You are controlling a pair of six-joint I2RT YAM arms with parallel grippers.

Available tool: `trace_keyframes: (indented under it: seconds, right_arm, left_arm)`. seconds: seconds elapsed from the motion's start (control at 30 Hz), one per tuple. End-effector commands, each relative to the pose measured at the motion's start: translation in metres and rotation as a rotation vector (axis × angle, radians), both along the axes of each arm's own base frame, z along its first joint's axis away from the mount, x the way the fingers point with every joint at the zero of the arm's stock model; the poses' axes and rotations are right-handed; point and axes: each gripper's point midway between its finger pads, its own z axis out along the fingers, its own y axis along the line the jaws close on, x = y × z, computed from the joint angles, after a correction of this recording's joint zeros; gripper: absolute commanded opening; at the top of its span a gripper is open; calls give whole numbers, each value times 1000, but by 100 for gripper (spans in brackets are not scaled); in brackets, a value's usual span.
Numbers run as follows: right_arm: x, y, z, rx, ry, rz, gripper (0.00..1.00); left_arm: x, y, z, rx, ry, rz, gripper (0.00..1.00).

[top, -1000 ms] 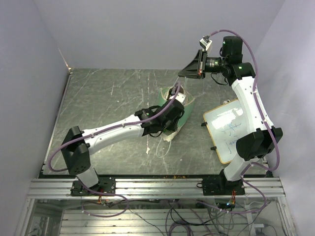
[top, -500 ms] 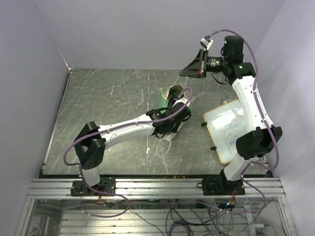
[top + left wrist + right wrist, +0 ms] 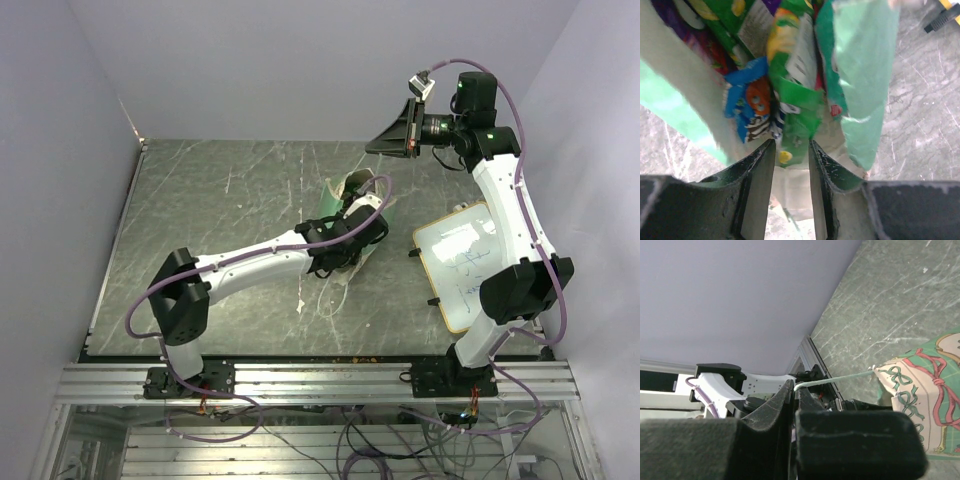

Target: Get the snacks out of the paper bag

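Note:
The paper bag (image 3: 338, 192) stands on the table with its mouth facing up; its mint side (image 3: 862, 75) and beige wall (image 3: 685, 90) frame the left wrist view. Inside are the snacks: a green packet (image 3: 796, 117), a blue packet (image 3: 749, 95) and a purple one (image 3: 667, 20). My left gripper (image 3: 791, 147) is open at the bag's mouth (image 3: 352, 213), and the green packet's lower end lies between its fingertips. My right gripper (image 3: 796, 388), raised above and behind the bag (image 3: 373, 150), is shut on the bag's string handle (image 3: 837, 379), which runs taut to the bag's printed corner (image 3: 910, 390).
A wood-framed whiteboard (image 3: 462, 262) lies to the right of the bag, beside the right arm's base. A loose white string (image 3: 325, 300) trails on the table in front of the bag. Grey walls close in the table on the left, back and right.
My left arm has swung right and pushed its gripper toward the bag's mouth, its jaws widening slightly. The right gripper has hardly moved, still holding the string.

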Motion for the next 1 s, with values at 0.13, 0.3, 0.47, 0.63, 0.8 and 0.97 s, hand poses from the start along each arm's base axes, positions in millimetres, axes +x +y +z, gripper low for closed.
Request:
trace_keyframes:
  seconds: [0.13, 0.3, 0.47, 0.63, 0.8, 0.97]
  right_arm:
    - [-6, -3, 20, 44, -77, 40, 0]
    - [-7, -3, 21, 50, -78, 46, 0]
    - [-8, -4, 21, 51, -79, 50, 0]
    - [-9, -4, 20, 50, -78, 52, 0]
    - [-9, -5, 19, 49, -78, 53, 0]
    - [-10, -4, 20, 50, -80, 56, 0]
  left_arm:
    - [5, 8, 21, -17, -53, 56, 50]
    - [7, -1, 11, 0, -38, 31, 50]
    - [12, -12, 6, 9, -43, 4, 53]
    - [18, -21, -2, 24, -39, 0, 55]
    - [20, -28, -1, 28, -32, -14, 59]
    - [17, -29, 11, -30, -36, -13, 62]
